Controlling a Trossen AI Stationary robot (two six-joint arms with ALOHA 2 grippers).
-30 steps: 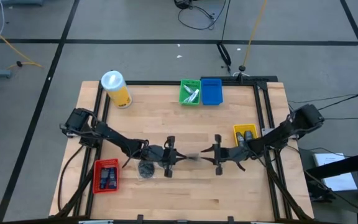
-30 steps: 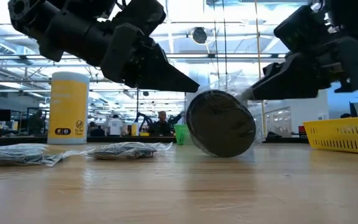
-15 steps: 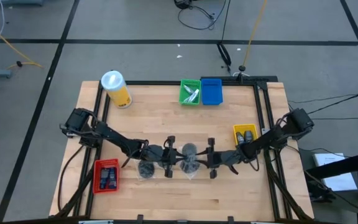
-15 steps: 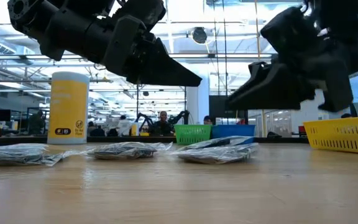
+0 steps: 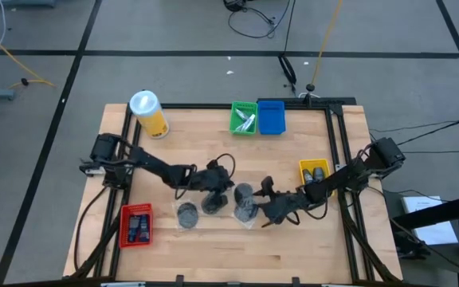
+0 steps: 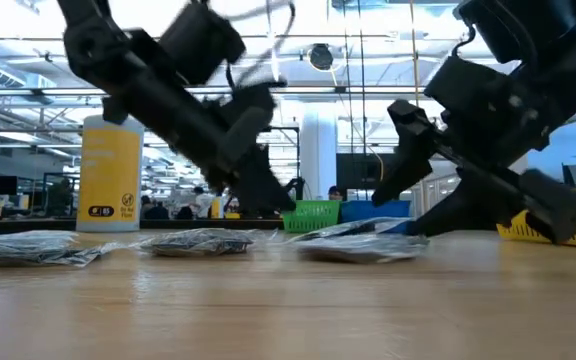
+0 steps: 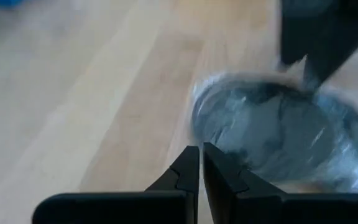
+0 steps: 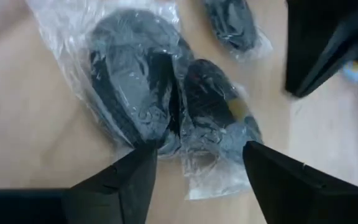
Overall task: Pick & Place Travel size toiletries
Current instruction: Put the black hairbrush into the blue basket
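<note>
With a bagged disc (image 5: 245, 204) lying mid-bench, the right gripper (image 8: 194, 163) lines up a pick.
Its jaws spread over the bag; next they must drop and pinch. The left gripper (image 7: 199, 163), jaws pressed together, hovers beside.

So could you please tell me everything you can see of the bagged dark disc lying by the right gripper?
The bagged disc is a round, dark grey item in crinkled clear plastic, lying flat on the wooden table near its middle. In the right wrist view, two dark rounded parts show through the wrap. The right gripper is open beside it, without gripping it.
</note>
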